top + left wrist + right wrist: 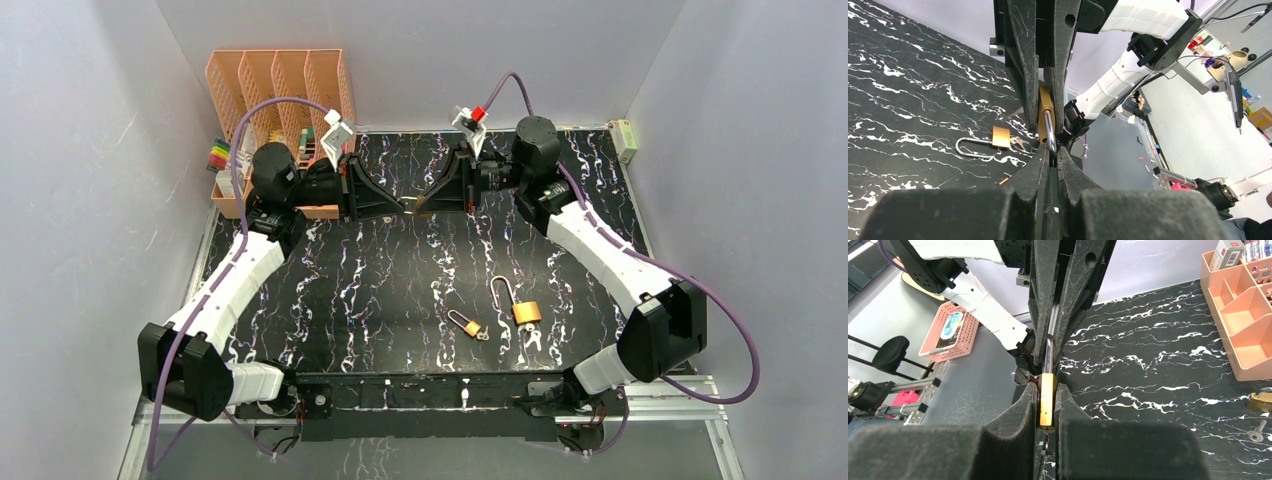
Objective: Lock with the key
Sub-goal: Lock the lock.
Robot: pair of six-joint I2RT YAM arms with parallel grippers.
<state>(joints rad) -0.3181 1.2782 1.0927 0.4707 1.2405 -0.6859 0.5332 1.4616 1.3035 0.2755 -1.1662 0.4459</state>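
In the upper centre, the left gripper point(402, 205) clamps the padlock point(415, 206) by its shackle point(1049, 347) while the right gripper point(428, 204) clamps its body point(1047, 400).

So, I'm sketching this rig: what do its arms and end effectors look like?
The left arm and right arm have white links and black joints, each trailing a purple cable. The left end effector and right end effector are black, with two long tapering fingers.

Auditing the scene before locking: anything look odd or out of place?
The long-shackle padlock lies on the table with its shackle apparently open, keys beside it. Nothing looks spilled or damaged.
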